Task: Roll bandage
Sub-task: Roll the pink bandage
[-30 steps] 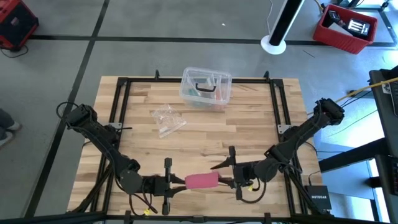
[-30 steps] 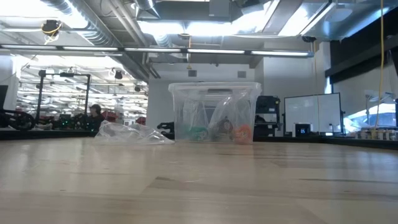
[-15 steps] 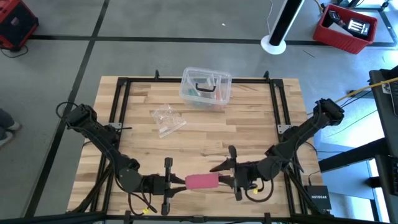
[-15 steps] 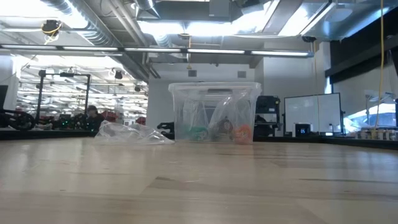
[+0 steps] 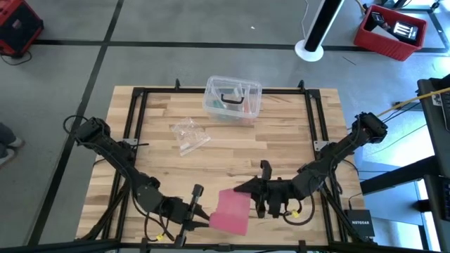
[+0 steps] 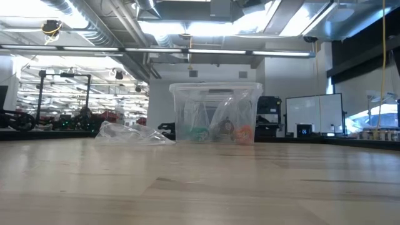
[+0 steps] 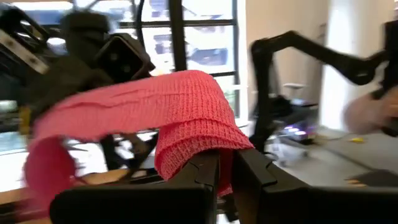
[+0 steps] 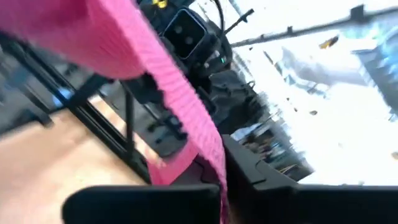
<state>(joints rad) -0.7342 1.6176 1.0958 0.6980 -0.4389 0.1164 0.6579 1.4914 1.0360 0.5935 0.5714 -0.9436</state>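
Observation:
The bandage is a pinkish-red fabric strip, held above the near edge of the table between my two grippers. My left gripper is shut on its left end and my right gripper on its right end. In the left wrist view the bandage arches up from my left gripper in a fold. In the right wrist view the bandage runs slanting down into my right gripper. The low view shows neither gripper nor the bandage. My left gripper pinches a folded end of the bandage between its two fingers, with more than one layer in the hold. The fingers come level from the table's left. The strip rises from them in an arch, clear of the table. My right gripper pinches the bandage's other end between its two fingers, coming level from the table's right. The strip runs away from the fingers toward the left gripper, lifted off the table.
A clear plastic box with small items stands at the far middle of the table, also in the low view. A crumpled clear wrapper lies left of it. Black frame rails run along the table's sides.
My left gripper has swung toward the table's near edge and turned. My right gripper has turned and risen slightly. The bandage, before a narrow level band between them, now slants and shows a broader face, its left end nearer the table's front edge.

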